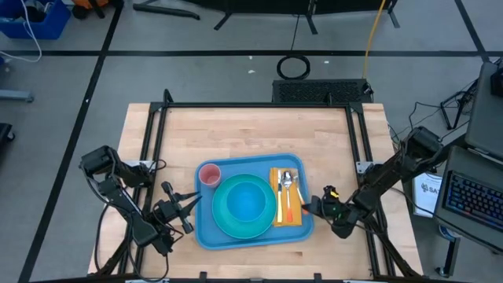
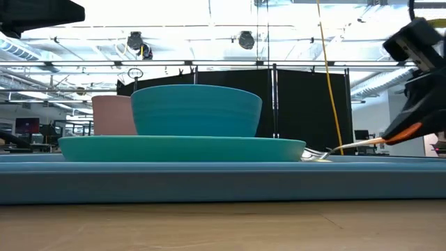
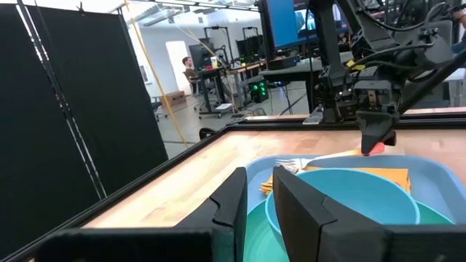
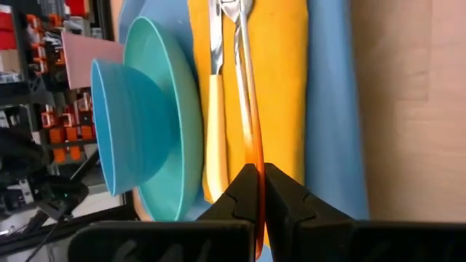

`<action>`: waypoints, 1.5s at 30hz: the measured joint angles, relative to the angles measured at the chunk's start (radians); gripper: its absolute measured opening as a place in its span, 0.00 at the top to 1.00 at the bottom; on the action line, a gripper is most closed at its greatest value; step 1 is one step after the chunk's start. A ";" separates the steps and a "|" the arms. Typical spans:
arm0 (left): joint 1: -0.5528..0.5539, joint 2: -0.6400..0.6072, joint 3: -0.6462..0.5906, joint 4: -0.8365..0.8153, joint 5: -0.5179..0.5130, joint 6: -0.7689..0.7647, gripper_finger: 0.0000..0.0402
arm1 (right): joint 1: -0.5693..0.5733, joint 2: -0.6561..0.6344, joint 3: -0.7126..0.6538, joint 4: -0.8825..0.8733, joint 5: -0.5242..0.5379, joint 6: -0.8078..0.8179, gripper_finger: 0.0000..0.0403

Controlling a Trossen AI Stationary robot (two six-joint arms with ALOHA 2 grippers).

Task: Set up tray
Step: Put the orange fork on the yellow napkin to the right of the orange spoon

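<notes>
The blue tray (image 1: 204, 229) lies on the wooden table. On it stand a cyan plate (image 1: 222, 221) with a blue bowl (image 1: 247, 203) in it and a pink cup (image 1: 210, 174). An orange napkin (image 1: 298, 196) lies on the tray's right part, with a yellow-handled utensil (image 4: 215, 131) on it. My right gripper (image 1: 308, 208) is at the tray's right near corner, shut on an orange-handled utensil (image 4: 247, 87). My left gripper (image 1: 191, 206) hovers at the tray's left edge, slightly open and empty, pointing toward the bowl (image 3: 342, 200). My right gripper pinches the free end of the utensil's orange handle (image 4: 254, 151) between its two fingers. The fingers come from the table's right side and lie across the utensil. The handle end (image 2: 394, 134) is raised, and the metal head (image 2: 317, 155) rests on the napkin.
Black frame rails (image 1: 157, 134) run along the table's left, right and far sides. Bare wood (image 1: 251, 134) lies between the tray and the far edge. A keyboard (image 1: 471, 196) and papers sit beyond the right edge.
</notes>
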 joint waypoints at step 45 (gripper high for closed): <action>0.001 0.000 0.000 0.012 0.000 0.013 0.82 | -0.070 -0.001 0.000 0.111 -0.207 -0.175 0.50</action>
